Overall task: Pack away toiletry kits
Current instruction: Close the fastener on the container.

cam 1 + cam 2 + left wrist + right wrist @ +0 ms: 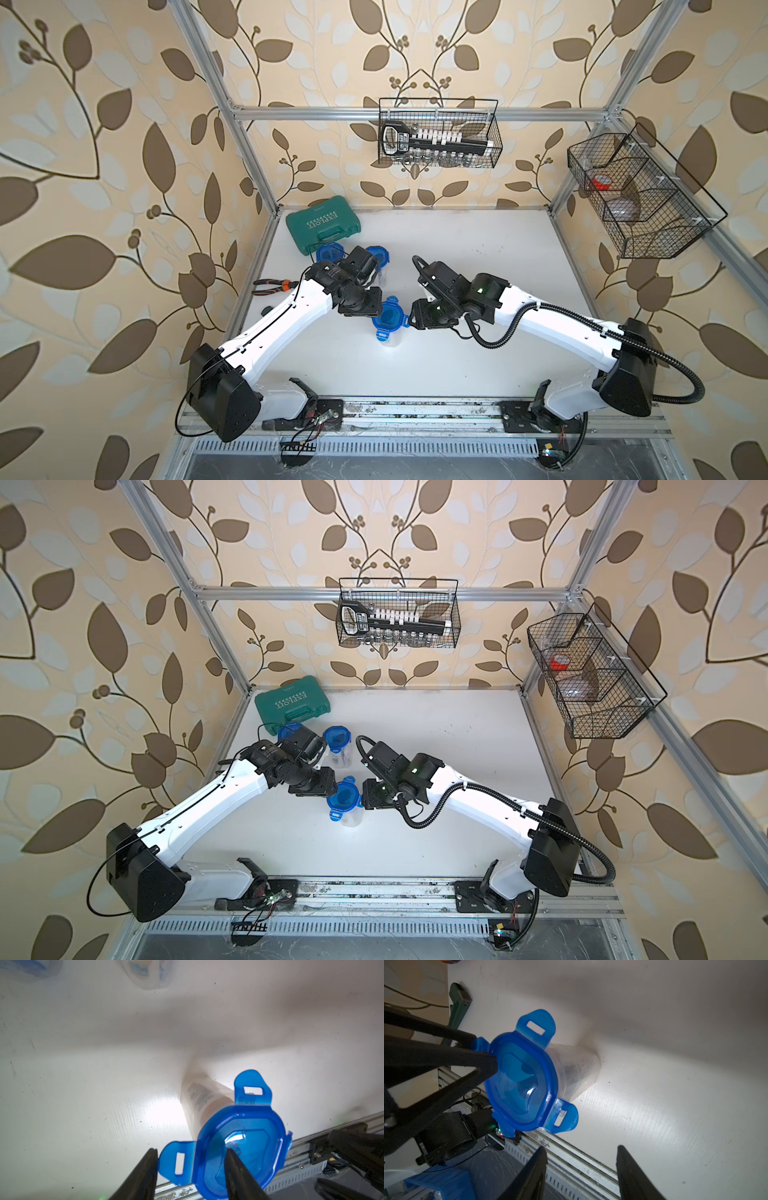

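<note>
Honestly this looks pretty close to done. Far left on the counter point(478, 249), right in front of the green tool case point(324, 226), sits the far-left jar point(288, 732), mostly hidden under the robot's left arm. Just beside it is the second jar point(336, 742). Both have blue lids on, and the second one shows stuff packed inside, but whether their tabs are clipped down is too hard to tell. Moving right, the left pincer point(191, 1152) is about half open and isn't clamped on anything. Its fingers straddle the left tab point(178, 1162) of the blue lid point(388, 318), with one fingertip over the lid's top. That lid sits on the middle jar point(199, 1101), which stands upright mid-counter between the two arms, and a printed tube shows through its wall. Here's what's left: the far tab point(390, 300) and near tab point(381, 334) both stick straight out, so they aren't snapped yet, and the right tab point(506, 1130) sticks out too. The right pincer point(581, 1148) hangs just beside the jar, jaws apart and holding nothing. No loose bottles, tubes or brushes show anywhere on the counter, so probably only the latching on this last kit remains.
</note>
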Robot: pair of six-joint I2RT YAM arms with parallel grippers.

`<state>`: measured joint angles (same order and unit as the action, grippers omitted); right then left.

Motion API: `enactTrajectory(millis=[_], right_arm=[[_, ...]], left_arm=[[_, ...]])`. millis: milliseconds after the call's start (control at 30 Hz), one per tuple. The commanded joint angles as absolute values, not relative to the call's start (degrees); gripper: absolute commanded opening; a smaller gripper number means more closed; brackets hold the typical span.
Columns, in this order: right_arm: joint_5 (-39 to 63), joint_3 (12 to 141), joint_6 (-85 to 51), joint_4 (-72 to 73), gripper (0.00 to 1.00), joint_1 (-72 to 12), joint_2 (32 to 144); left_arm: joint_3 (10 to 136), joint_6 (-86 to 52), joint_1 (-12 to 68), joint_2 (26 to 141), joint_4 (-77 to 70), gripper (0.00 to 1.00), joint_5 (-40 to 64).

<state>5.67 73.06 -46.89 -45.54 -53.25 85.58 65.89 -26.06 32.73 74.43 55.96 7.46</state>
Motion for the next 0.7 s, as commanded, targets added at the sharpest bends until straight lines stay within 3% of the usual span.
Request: enactTrajectory(millis=[0, 300, 667], right_arm=[[7.0, 71.9, -46.5, -45.6, 0.54, -53.5, 87.1], [8.0, 72.3, -45.5, -44.4, 0.53, -53.4, 88.3], [5.4, 76.9, -44.7, -47.8, 0.39, -53.3, 88.9]], left_arm=[[65.4, -27.4, 33.5, 73.9, 54.6, 0.52, 9.1], [64.7, -28.6, 34.0, 73.9, 54.7, 0.51, 8.7], [64.1, -28.5, 34.3, 74.3, 55.4, 0.5, 7.5]])
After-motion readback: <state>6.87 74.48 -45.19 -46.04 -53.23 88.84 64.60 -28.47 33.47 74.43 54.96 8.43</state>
